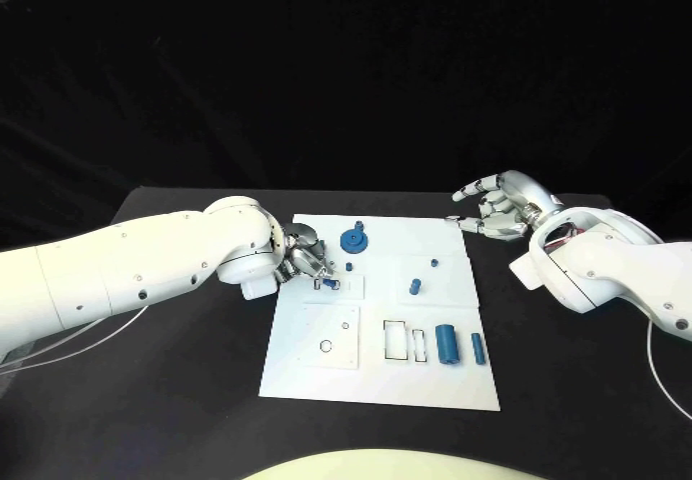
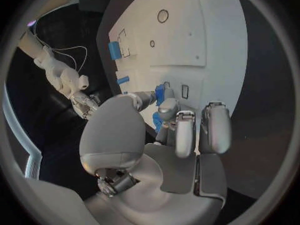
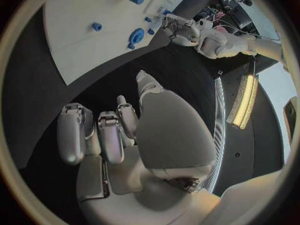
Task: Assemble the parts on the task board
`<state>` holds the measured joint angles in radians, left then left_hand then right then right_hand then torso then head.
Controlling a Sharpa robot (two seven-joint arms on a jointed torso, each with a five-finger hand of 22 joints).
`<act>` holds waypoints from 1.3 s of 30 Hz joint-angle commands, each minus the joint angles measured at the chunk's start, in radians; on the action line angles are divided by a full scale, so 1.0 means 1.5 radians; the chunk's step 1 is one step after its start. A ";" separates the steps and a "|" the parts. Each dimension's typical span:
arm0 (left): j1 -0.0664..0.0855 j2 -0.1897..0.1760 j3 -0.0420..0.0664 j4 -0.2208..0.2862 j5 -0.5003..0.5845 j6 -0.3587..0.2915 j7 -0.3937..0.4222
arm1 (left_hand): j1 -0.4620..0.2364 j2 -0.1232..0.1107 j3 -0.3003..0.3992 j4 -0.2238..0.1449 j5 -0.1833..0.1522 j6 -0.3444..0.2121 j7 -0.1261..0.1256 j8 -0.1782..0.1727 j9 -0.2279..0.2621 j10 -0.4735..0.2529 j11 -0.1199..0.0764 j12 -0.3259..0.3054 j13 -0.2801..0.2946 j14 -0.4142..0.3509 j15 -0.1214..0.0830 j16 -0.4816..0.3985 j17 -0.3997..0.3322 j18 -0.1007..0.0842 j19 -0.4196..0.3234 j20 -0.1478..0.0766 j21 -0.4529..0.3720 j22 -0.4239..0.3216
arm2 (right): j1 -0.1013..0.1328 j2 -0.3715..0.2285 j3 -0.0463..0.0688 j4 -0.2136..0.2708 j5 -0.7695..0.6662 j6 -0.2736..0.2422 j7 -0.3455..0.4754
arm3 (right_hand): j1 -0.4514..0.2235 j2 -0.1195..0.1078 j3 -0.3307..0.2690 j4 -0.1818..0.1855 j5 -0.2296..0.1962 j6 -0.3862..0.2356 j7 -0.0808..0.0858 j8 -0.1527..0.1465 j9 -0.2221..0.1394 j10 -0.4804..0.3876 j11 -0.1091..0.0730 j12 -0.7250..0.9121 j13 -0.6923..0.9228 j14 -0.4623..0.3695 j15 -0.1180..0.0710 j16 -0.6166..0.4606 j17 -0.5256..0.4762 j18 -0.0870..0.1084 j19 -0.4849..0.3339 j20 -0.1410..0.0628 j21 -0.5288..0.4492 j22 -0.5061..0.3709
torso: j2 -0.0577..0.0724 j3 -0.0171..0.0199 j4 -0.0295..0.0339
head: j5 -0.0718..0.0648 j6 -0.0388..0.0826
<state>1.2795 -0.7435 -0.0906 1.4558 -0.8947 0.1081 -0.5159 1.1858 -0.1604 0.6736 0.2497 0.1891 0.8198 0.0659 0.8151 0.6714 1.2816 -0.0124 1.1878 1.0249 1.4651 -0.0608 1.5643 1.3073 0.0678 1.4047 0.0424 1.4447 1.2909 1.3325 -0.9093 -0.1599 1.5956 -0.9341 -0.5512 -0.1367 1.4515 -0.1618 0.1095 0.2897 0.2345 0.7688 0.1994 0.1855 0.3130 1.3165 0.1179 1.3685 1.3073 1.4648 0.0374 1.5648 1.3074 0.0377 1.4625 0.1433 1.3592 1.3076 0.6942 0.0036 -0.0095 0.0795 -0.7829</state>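
Note:
The white task board (image 1: 378, 375) lies in the middle of the black table. My left hand (image 1: 307, 262) reaches over its left edge and pinches a small blue part (image 2: 160, 93) between thumb and fingertips, low over a small rectangular plate (image 1: 346, 288) on the board. A blue gear-like disc (image 1: 355, 241) stands near the board's far edge, with a small blue peg (image 1: 351, 267) just before it. My right hand (image 1: 498, 205) hovers off the board's far right corner, fingers loosely bent and apart, holding nothing.
Two more small blue parts (image 1: 414, 287) (image 1: 434, 264) stand mid-board. A blue cylinder (image 1: 449, 344) and a thinner blue bar (image 1: 479, 347) lie at the right, beside rectangular slots (image 1: 395, 340). A raised plate with a round hole (image 1: 326, 346) sits front left.

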 commanded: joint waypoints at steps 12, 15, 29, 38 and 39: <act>-0.022 0.005 -0.002 0.018 -0.112 -0.085 0.017 | -0.009 -0.010 0.150 -0.136 0.003 0.017 -0.005 0.001 0.001 0.013 -0.002 0.005 0.006 0.070 -0.007 0.004 0.176 -0.006 0.010 -0.001 0.006 0.007 | -0.001 0.000 0.000 0.001 -0.004 0.009 0.004 | -0.008 0.002 0.005 0.001 0.004 0.003 0.002 -0.004 0.000 -0.005 -0.001 -0.004 0.002 0.071 0.002 0.004 0.176 0.010 -0.003 -0.001 -0.004 0.079 | 0.000 -0.0003 -0.0039 | 0.006 0.000; -0.023 0.007 -0.003 0.019 -0.117 -0.086 0.016 | -0.010 -0.011 0.151 -0.136 0.003 0.018 -0.006 0.001 0.001 0.014 -0.003 0.006 0.007 0.070 -0.008 0.004 0.176 -0.006 0.010 -0.001 0.006 0.008 | -0.002 0.000 0.000 0.001 -0.004 0.010 0.004 | -0.008 0.002 0.005 0.001 0.004 0.003 0.002 -0.004 0.000 -0.005 -0.001 -0.004 0.002 0.071 0.002 0.004 0.176 0.010 -0.003 -0.001 -0.004 0.079 | 0.000 -0.0002 -0.0033 | 0.006 0.000; -0.024 0.011 -0.003 0.022 -0.134 -0.053 0.010 | -0.013 -0.015 0.159 -0.140 0.007 0.022 -0.007 0.000 0.001 0.019 -0.004 0.007 0.010 0.070 -0.009 0.004 0.176 -0.006 0.012 -0.002 0.008 0.010 | -0.002 -0.001 -0.001 0.001 -0.004 0.011 0.003 | -0.010 0.002 0.005 0.001 0.005 0.004 0.002 -0.004 -0.001 -0.004 -0.001 -0.004 0.002 0.071 0.002 0.004 0.176 0.010 -0.003 -0.001 -0.003 0.080 | 0.000 -0.0004 -0.0029 | 0.003 -0.003; -0.024 0.011 -0.003 0.021 -0.145 -0.017 0.006 | -0.016 -0.021 0.165 -0.143 0.012 0.025 -0.008 0.000 0.002 0.024 -0.005 0.011 0.015 0.070 -0.010 0.004 0.176 -0.006 0.013 -0.003 0.008 0.011 | -0.002 -0.001 -0.001 0.002 -0.004 0.013 0.003 | -0.011 0.002 0.005 0.001 0.006 0.005 0.002 -0.004 0.000 -0.004 -0.001 -0.004 0.002 0.071 0.002 0.004 0.176 0.009 -0.003 -0.001 -0.003 0.080 | 0.000 -0.0008 -0.0018 | 0.004 -0.004; -0.024 0.011 -0.003 0.021 -0.146 -0.016 0.006 | -0.016 -0.021 0.165 -0.143 0.012 0.025 -0.008 0.000 0.002 0.024 -0.005 0.011 0.015 0.070 -0.010 0.004 0.176 -0.006 0.013 -0.003 0.008 0.011 | -0.002 -0.001 -0.001 0.002 -0.004 0.013 0.003 | -0.011 0.002 0.005 0.001 0.006 0.005 0.002 -0.004 0.000 -0.004 -0.001 -0.004 0.002 0.071 0.002 0.004 0.176 0.009 -0.003 -0.001 -0.003 0.080 | 0.000 -0.0006 -0.0017 | 0.004 -0.004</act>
<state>1.2449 -0.7291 -0.0936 1.4845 -1.0972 0.0363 -0.5056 1.1540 -0.1922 0.7192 0.2318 0.2013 0.8500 0.0571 0.8111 0.6746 1.3104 -0.0195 1.1967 1.0468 1.4649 -0.0677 1.5643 1.3081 0.0681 1.4152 0.0392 1.4521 1.3063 1.3303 -0.9105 -0.1609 1.5962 -0.9341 -0.5471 -0.1369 1.4475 -0.1578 0.1095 0.2897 0.2385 0.7687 0.1993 0.1855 0.3130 1.3165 0.1179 1.3684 1.3078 1.4648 0.0375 1.5648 1.3081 0.0377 1.4625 0.1433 1.3592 1.3076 0.6947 0.0025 -0.0129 0.0839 -0.7890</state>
